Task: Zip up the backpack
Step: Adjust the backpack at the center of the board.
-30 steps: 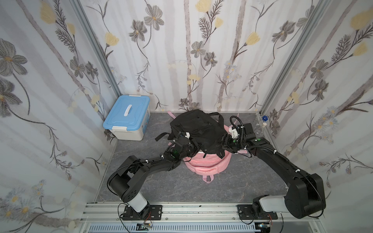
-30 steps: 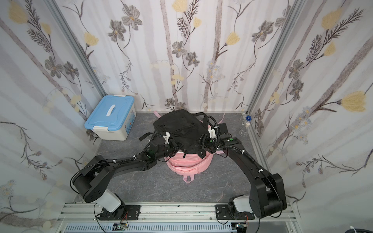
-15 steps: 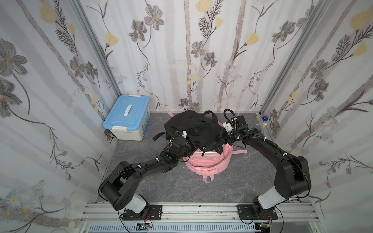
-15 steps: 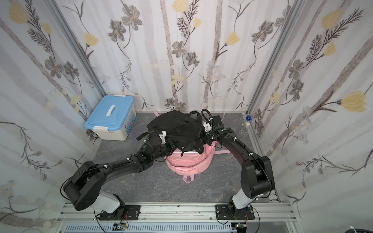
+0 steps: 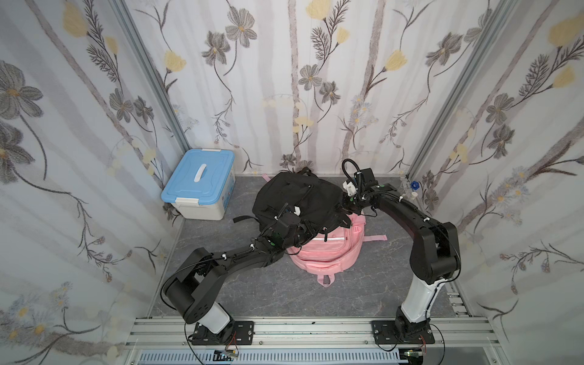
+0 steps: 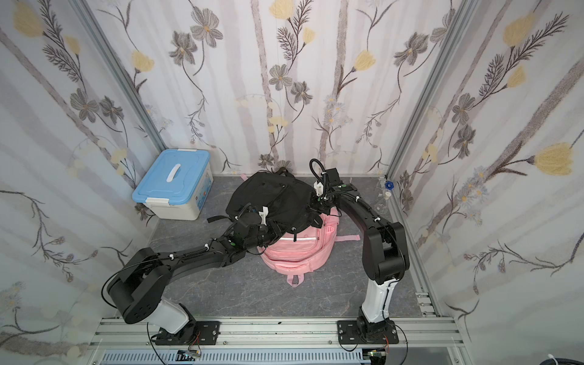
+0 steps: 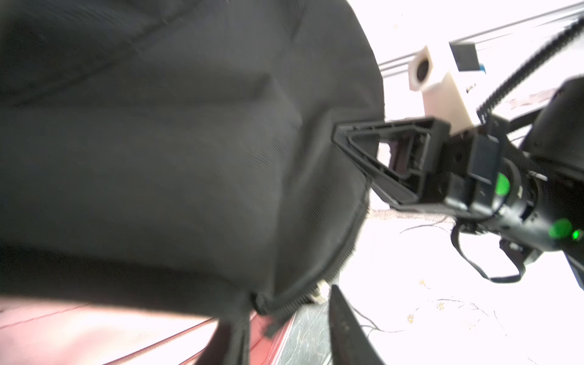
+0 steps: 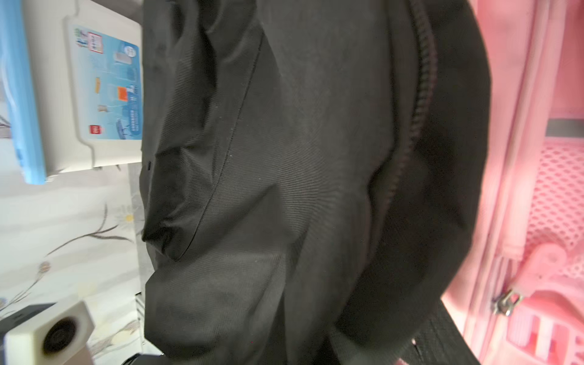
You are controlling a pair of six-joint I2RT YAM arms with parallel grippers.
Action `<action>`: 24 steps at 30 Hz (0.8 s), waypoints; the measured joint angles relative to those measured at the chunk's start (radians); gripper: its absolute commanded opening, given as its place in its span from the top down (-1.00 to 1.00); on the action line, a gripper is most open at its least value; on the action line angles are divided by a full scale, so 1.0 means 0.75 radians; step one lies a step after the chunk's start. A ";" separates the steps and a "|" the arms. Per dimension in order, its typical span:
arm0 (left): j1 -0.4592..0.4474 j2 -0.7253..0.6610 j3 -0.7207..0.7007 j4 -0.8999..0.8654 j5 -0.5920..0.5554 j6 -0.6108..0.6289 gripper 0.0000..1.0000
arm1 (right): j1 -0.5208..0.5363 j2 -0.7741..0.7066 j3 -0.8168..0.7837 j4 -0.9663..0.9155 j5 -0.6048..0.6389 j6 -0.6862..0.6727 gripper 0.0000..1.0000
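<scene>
The black backpack [image 5: 300, 196] [image 6: 268, 199] lies draped over a pink one in both top views. My right gripper [image 5: 343, 207] [image 7: 336, 136] is at the backpack's right side, jaws pinched together on the fabric edge; cloth [image 8: 284, 158] hides its fingers in the right wrist view. My left gripper [image 5: 301, 232] [image 7: 281, 316] sits at the near edge with its fingers apart, and the end of the zipper [image 7: 341, 259] and a strap lie in the gap. A line of zipper teeth [image 8: 417, 110] curves along the backpack's side.
The pink backpack [image 5: 325, 252] lies underneath, with straps spread on the grey floor. A white box with a blue lid [image 5: 199, 186] stands at the back left. A clear bottle with a blue cap [image 5: 414, 186] stands in the back right corner. Floral walls close three sides.
My right gripper has moved in to the backpack's right side and shut on its fabric. The backpack has shifted left and back. My left gripper's fingers have come apart.
</scene>
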 measured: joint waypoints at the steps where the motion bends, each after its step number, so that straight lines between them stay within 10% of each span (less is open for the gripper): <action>1: 0.006 0.011 0.004 0.003 0.026 -0.011 -0.55 | -0.006 0.023 0.005 0.006 0.005 -0.008 1.00; 24: 0.282 0.249 -0.063 0.470 0.211 -0.198 -0.76 | -0.109 -0.001 -0.012 0.037 -0.180 0.031 1.00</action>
